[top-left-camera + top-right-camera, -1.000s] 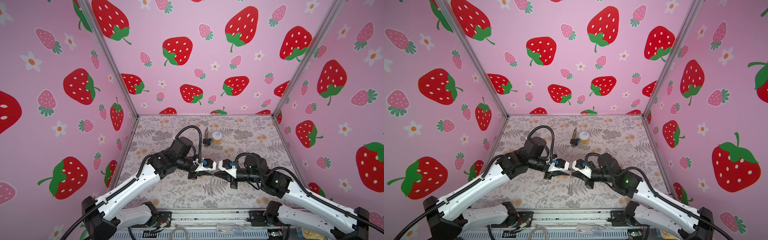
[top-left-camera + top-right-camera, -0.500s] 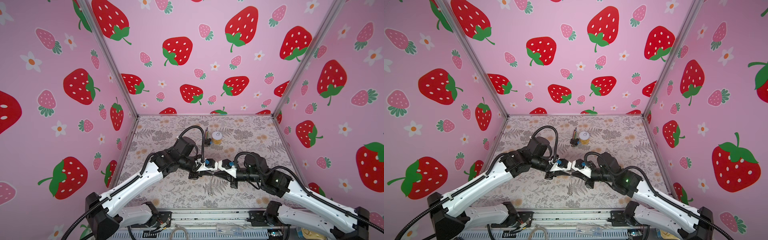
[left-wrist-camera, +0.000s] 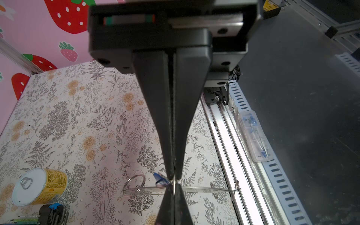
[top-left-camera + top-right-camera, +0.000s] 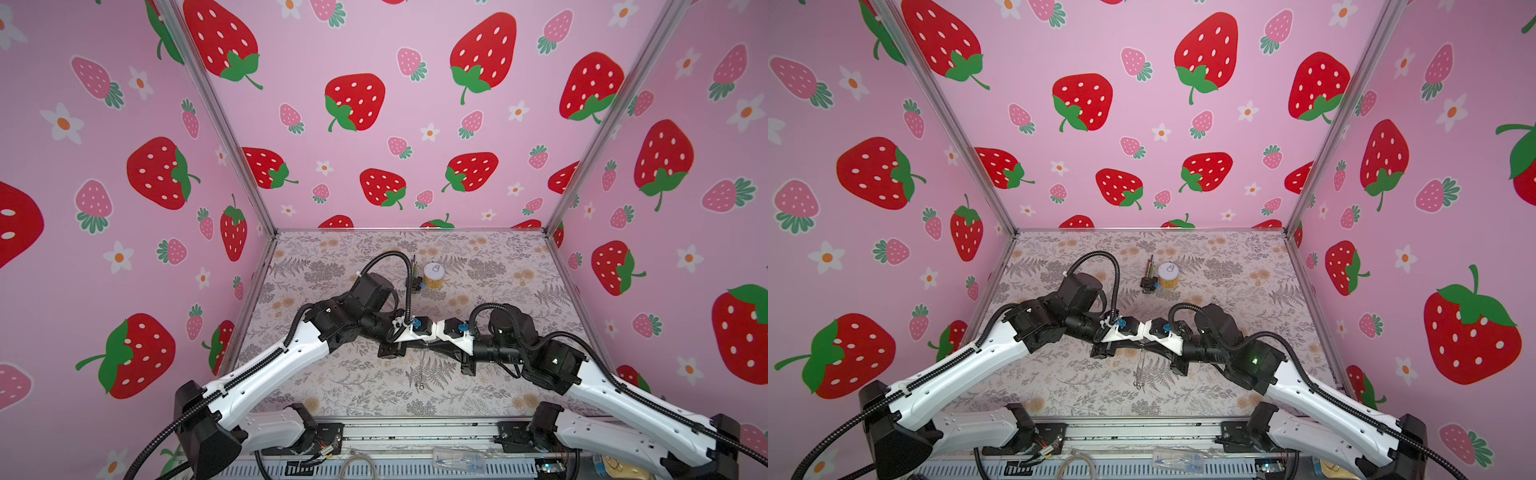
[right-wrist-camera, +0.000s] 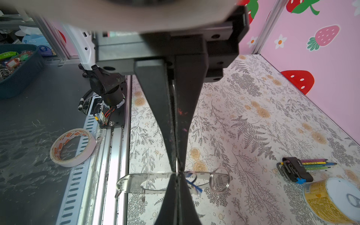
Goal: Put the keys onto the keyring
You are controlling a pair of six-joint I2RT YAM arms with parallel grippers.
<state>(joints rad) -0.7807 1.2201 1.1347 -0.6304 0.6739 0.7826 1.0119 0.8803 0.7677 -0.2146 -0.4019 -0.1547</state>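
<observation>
The left gripper [image 3: 174, 175] and the right gripper [image 5: 176, 167] meet tip to tip above the middle of the flowered table [image 4: 332, 266], a little toward its near edge. Each has its two fingers pressed together. The right one is clamped on the edge of the keyring [image 5: 130, 181], a thin flat hoop held off the table between the two arms. In both top views the hoop shows only as a fine line hanging below the tips [image 4: 422, 370]. The left one is closed at the same spot, and I cannot tell whether it pinches the hoop or something else.

The blue tag [image 3: 160, 178] sits just beside the left fingertips, right against the hoop. A small silver ring [image 3: 145, 180] hangs on the hoop a little further along, on the far side.

Toward the far middle of the table stands a yellow can [image 4: 433, 276], upright with its white pull-tab lid shut, so its contents are hidden. Just to its left lies a black holder [image 5: 296, 169] with coloured sticks poking out.

Off the table's near edge, a clear case [image 3: 253, 136] on the rail holds small blue pieces. A dark bin [image 5: 19, 78] there holds coloured tags and metal rings, with a tape roll [image 5: 90, 150] nearby.
</observation>
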